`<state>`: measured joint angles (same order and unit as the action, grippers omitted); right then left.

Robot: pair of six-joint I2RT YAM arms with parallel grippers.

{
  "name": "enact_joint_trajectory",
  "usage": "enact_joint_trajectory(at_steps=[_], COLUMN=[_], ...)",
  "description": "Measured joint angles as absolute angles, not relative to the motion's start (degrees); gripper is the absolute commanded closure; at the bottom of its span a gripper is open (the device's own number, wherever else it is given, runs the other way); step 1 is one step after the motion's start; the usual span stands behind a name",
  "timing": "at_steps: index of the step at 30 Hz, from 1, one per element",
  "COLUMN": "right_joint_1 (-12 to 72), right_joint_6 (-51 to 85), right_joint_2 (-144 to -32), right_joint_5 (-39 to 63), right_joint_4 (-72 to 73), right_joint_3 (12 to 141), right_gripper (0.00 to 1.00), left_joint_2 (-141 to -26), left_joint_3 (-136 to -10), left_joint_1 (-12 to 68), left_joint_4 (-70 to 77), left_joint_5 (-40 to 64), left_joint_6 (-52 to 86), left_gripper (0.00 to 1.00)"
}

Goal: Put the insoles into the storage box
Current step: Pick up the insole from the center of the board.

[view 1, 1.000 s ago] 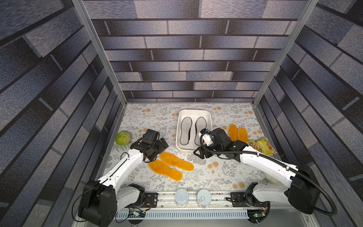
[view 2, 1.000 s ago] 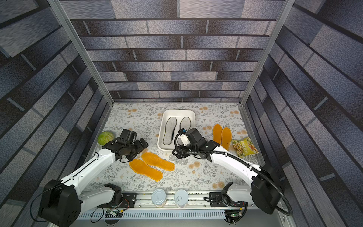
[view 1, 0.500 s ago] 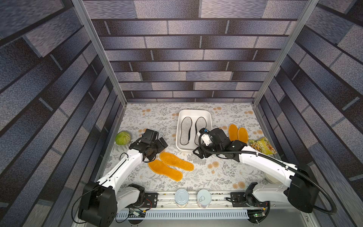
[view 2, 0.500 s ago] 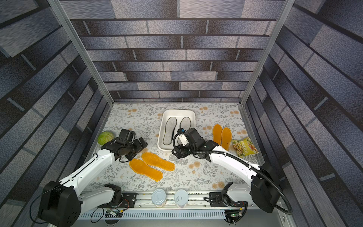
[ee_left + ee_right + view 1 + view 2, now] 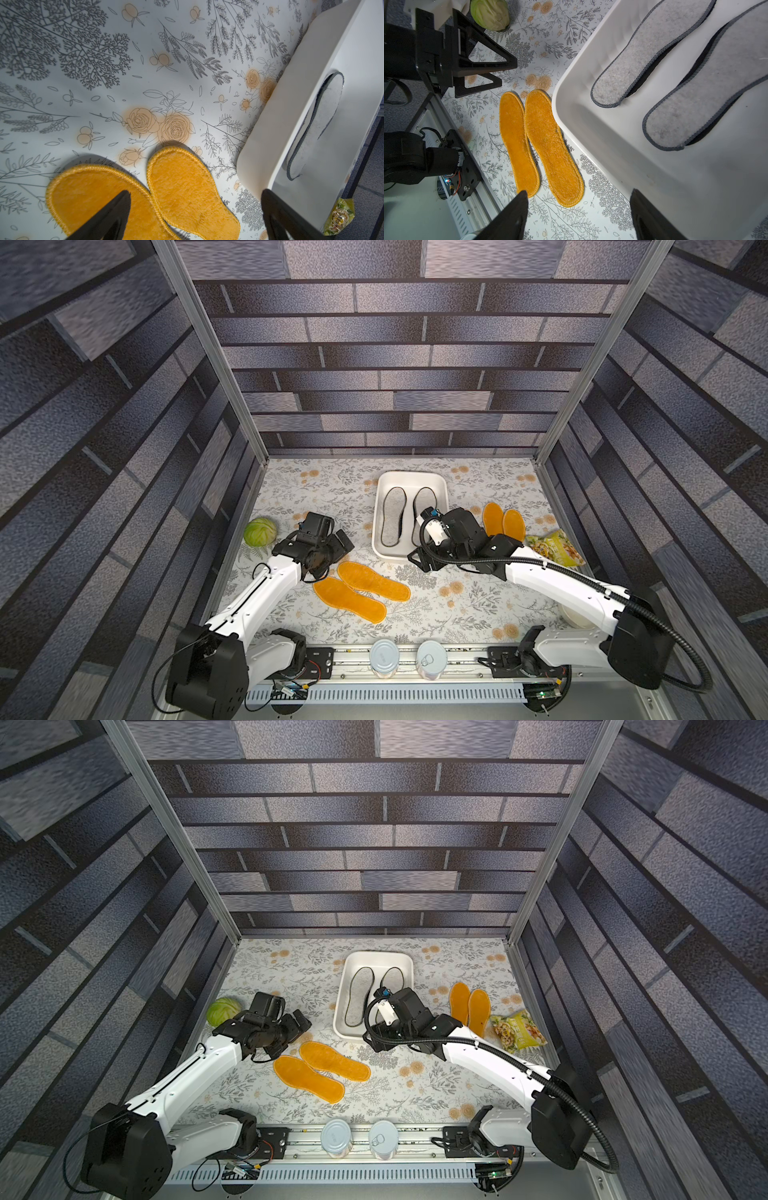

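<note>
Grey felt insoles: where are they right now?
In a top view the grey felt insoles lie side by side inside the storage box, mid-table toward the back wall, left of an orange insole pair.

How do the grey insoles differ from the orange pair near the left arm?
The grey insoles lie in the storage box; the orange pair lies on the table. The grey insoles are felt-like with dark edging; the orange pair is fuzzy. Both pairs lie side by side.

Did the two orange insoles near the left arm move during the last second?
No. In a top view the two orange insoles lie where they lay before, at the same angle and with the same gap to the storage box.
</note>
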<state>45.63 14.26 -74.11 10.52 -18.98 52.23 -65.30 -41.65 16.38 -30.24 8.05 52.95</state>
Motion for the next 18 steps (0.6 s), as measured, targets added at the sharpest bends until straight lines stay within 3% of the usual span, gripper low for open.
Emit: enact_joint_trajectory(at_steps=[18], right_joint_1=[47.40], right_joint_6=[13.87], right_joint_2=[-75.22], right_joint_5=[10.55], right_joint_4=[-18.55], right_joint_3=[52.27], right_gripper=[0.22], left_joint_2=[-65.36], left_joint_3=[-41.65], left_joint_1=[16.38], left_joint_4=[-29.19], left_joint_5=[10.33], left_joint_6=[52.97], left_gripper=[0.00])
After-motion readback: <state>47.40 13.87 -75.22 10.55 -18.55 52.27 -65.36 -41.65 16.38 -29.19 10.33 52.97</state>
